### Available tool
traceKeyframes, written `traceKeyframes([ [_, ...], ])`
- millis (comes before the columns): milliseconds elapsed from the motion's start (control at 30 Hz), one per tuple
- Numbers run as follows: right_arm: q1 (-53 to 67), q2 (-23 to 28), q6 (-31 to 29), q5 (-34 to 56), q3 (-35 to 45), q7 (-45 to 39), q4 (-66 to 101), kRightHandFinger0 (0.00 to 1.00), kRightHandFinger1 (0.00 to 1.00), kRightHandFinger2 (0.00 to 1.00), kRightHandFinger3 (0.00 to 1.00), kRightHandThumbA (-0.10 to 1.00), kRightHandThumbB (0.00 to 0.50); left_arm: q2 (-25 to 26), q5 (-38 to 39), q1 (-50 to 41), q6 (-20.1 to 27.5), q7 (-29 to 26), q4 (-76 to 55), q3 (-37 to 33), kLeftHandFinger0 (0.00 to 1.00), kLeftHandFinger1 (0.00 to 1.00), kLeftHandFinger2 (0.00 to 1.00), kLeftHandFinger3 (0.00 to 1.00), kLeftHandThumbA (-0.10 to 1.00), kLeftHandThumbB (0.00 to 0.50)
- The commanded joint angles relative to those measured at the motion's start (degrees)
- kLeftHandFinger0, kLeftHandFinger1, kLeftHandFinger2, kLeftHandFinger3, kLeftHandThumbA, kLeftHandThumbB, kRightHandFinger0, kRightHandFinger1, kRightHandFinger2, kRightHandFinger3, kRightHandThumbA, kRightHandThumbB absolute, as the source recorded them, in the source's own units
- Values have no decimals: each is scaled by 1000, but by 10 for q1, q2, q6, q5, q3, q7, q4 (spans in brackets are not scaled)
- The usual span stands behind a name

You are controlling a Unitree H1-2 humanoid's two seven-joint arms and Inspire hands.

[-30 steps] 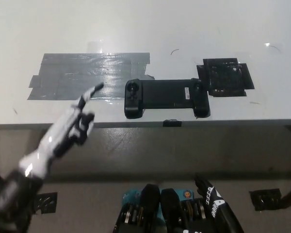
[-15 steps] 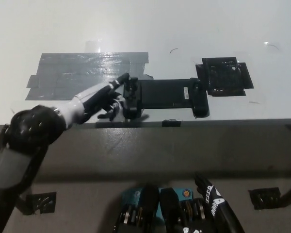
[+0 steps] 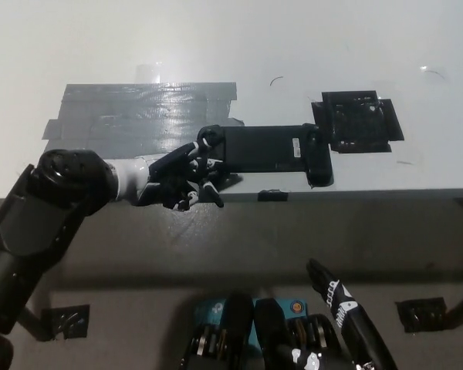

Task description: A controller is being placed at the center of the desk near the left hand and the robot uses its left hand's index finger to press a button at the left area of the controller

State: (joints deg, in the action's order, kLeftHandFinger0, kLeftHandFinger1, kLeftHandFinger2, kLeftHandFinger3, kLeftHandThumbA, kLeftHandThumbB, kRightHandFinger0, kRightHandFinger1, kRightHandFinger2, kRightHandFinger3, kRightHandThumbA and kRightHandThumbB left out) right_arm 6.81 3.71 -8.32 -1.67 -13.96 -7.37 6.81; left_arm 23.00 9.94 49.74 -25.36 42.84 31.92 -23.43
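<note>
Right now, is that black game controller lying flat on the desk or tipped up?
Flat. The black game controller lies lengthwise on the white desk, the white left hand over its left end.

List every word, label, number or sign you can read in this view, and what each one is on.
No text here can be read.
Controller: a small pale label near its right end, too small and blurred to read.
Right robot hand: white markings, too blurred to read.
Grey tape patch, black patch, desk: no writing visible.
Left robot hand, resting on the controller's left end: no markings visible.
</note>
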Motion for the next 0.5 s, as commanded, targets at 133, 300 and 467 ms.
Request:
traceKeyframes([
  [133,-9,-4,-16,1,4,-4,17,1000,1000,1000,1000,919,224,18,20,25,-16,17,-2,19,71,302,638,1000,1000,460],
  [300,-11,-4,-13,4,5,-5,18,1000,1000,1000,1000,913,223,22,31,35,-16,30,13,24,0,134,488,1000,1000,482],
  [467,-13,-3,-16,2,5,-4,15,1000,1000,1000,1000,907,217,33,25,35,-16,35,3,38,13,152,491,1000,1000,491],
])
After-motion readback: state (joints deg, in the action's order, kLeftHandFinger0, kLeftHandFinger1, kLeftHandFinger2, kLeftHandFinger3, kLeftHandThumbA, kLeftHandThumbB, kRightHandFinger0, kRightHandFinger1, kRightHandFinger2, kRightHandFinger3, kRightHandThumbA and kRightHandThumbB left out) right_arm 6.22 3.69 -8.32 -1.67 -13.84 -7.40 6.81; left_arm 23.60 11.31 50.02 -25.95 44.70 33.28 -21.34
